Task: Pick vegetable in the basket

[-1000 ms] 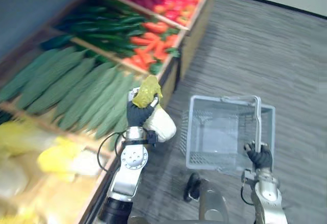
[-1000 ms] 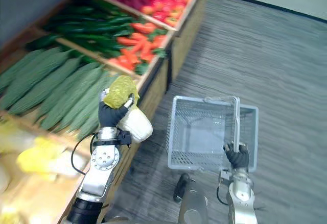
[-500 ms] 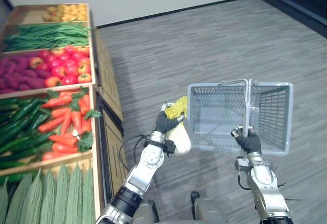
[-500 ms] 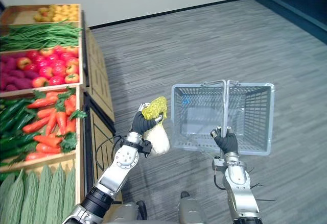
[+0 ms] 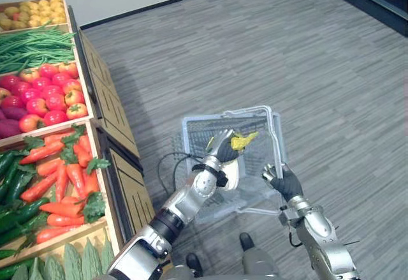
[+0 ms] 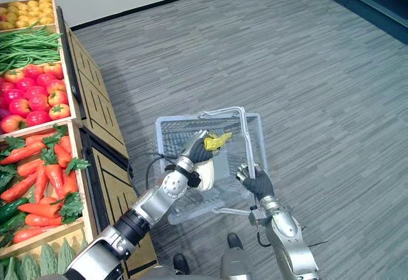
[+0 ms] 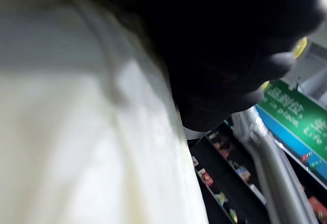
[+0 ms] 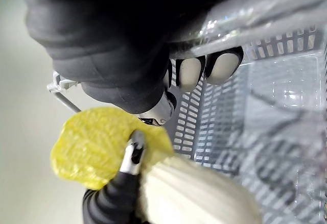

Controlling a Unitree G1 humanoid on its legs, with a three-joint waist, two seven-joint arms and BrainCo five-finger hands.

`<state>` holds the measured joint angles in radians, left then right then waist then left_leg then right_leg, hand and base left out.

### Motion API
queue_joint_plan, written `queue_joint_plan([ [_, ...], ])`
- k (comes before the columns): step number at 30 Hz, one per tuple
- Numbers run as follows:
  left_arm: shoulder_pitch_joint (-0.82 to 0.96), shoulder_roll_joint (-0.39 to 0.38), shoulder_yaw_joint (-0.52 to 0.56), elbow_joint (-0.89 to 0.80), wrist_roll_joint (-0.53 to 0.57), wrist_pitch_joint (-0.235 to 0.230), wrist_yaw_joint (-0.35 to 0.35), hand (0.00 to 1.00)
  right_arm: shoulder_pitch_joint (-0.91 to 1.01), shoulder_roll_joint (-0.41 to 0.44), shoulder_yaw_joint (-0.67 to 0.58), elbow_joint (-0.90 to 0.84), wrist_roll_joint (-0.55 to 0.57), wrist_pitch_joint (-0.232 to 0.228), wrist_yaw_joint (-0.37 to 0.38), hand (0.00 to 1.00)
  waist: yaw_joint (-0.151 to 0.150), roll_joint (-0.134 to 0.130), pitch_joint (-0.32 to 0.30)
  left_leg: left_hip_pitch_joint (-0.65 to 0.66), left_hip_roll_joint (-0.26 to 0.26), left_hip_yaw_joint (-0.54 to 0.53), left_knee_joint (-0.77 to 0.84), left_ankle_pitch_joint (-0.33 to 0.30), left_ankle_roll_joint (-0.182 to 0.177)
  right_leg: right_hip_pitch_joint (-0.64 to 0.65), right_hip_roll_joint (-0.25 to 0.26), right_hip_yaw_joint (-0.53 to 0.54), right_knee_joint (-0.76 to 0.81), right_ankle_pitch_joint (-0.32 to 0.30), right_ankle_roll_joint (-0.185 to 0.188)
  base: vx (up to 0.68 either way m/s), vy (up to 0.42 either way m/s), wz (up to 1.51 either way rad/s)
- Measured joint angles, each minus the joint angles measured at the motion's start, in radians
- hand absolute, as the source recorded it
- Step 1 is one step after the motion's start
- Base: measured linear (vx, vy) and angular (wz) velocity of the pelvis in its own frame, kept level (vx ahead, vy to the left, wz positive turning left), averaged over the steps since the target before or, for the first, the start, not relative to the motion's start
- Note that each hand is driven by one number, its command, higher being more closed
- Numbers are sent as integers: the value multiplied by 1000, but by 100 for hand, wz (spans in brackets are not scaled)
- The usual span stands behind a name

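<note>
**Cabbage held over the basket, handle gripped**

Eye views: the left robot hand (image 5: 222,147) is raised with fingers curled round a cabbage (image 5: 233,170), a white stalk with a yellow leaf tip, over the grey basket (image 5: 191,125) near its left rim. The right robot hand (image 5: 284,179) clasps the handle (image 5: 277,136). Left wrist view: the pale stalk, very close. Right wrist view: fingers (image 8: 189,73) wrapped round the handle, and the crinkled yellow leaf beside the basket's mesh wall.

A wooden produce stand (image 5: 111,111) stands on the grey striped floor (image 5: 306,57). In its compartments lie small yellow round produce (image 5: 29,17), green beans (image 5: 35,44), red round fruits (image 5: 54,95), leafy carrots (image 5: 64,181) and dark cucumbers (image 5: 13,178).
</note>
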<state>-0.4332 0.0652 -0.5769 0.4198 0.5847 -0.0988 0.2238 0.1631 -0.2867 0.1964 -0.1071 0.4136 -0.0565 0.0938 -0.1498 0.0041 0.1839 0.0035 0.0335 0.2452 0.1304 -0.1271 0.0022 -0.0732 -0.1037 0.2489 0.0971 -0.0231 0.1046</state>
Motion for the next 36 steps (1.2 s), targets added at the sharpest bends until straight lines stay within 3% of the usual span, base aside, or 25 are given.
queue_joint_plan([
  [10,4,-2,-9,85,47,18,-3,0,-18,13,109,0,155,1,-3,100,0,-14,-7,-6,-3,-32,-44,39,-1,6,-3,-32,-37,15,2,-50,-43,8],
  [15,16,-4,-9,85,43,24,-3,0,-18,20,137,0,153,7,-2,100,-1,-30,-14,-5,-5,-53,-66,57,-3,13,-3,-51,-53,22,1,-59,-41,10],
  [21,87,-4,3,65,-25,24,1,0,12,78,89,2,-49,18,-30,100,1,-39,-20,3,-11,-60,-96,78,-1,18,-5,-56,-67,30,2,-23,-16,4],
  [27,252,-2,87,-138,-161,13,16,0,78,160,-87,4,-236,23,-121,100,5,-39,-21,14,-16,-81,-97,78,-1,50,-12,-78,-84,30,2,2,-7,12],
  [32,404,-1,191,-308,-315,0,-7,0,111,161,-234,5,-289,29,-171,100,28,-31,-32,15,-16,-86,-103,78,-1,49,-11,-88,-86,27,5,-3,-5,1],
  [36,510,-1,259,-367,-407,-6,-35,0,143,160,-312,5,-277,36,-182,100,29,-14,-67,18,-16,-94,-116,79,-3,50,-11,-98,-86,23,11,5,-21,6],
])
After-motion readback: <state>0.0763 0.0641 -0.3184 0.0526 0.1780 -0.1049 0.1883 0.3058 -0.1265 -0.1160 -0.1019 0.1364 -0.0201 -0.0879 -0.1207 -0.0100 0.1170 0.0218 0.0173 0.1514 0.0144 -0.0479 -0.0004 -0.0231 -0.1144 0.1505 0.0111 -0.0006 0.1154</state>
